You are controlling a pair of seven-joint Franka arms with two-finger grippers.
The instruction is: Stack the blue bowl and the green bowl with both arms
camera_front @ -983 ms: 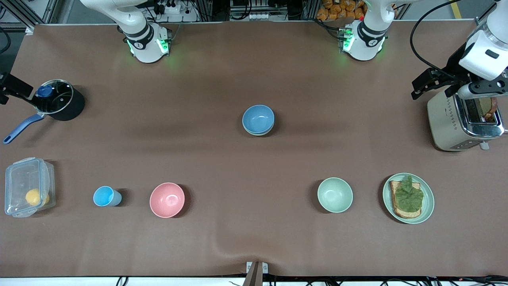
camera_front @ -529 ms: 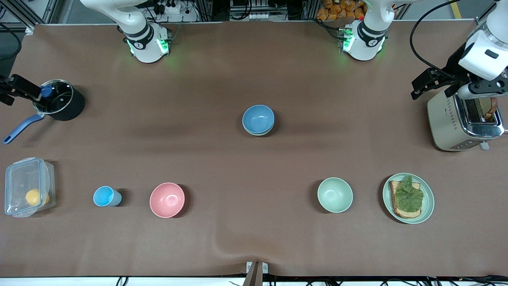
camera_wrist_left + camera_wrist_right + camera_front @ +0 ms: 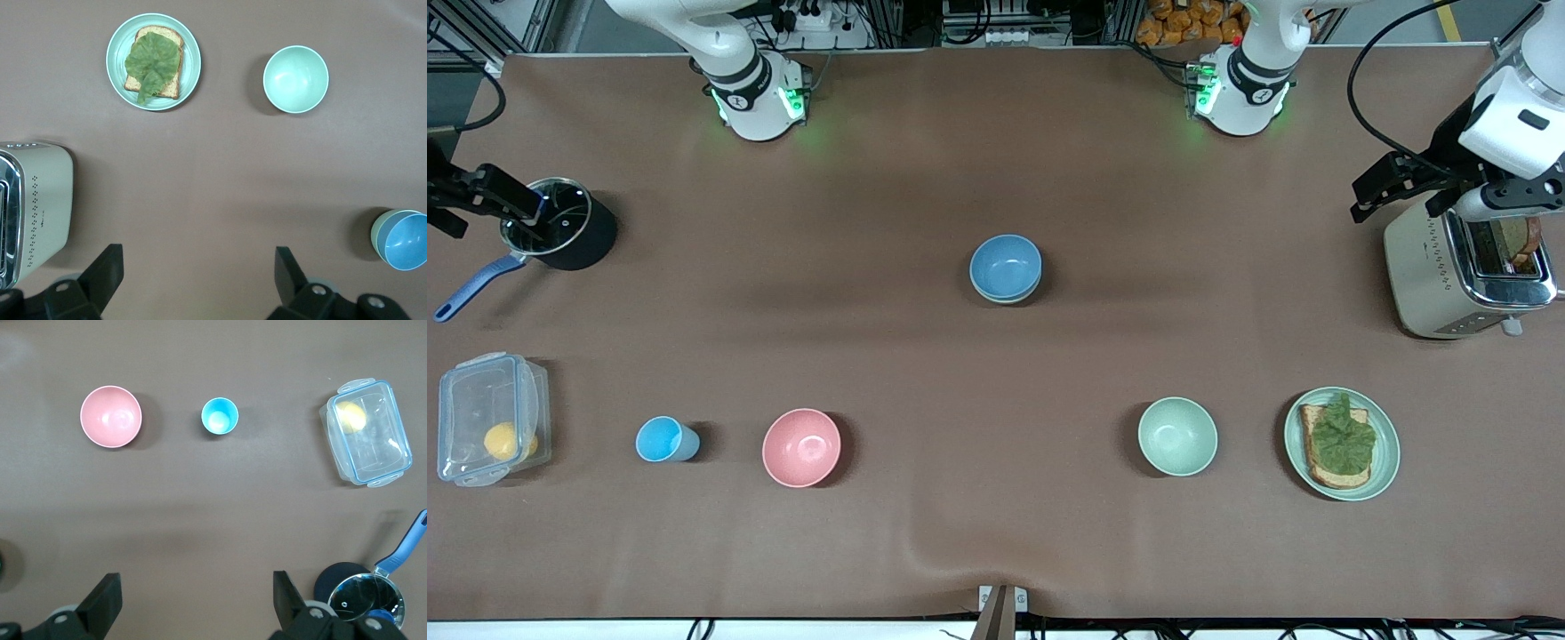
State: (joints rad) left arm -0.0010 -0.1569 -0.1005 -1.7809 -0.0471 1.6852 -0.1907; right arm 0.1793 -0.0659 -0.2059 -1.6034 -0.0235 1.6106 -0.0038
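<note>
blue bowl (image 3: 1006, 265) nested in green bowl (image 3: 1005, 297), table centre | left gripper (image 3: 197, 280) released beside toaster (image 3: 1463, 271) | right gripper (image 3: 193, 603) released beside pot (image 3: 560, 223) | no legible writing

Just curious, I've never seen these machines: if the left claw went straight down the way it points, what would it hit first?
Probably only bare table. The left claw hangs open, facing down beside the toaster, nothing between its fingers, though depth is hard to judge.
</note>
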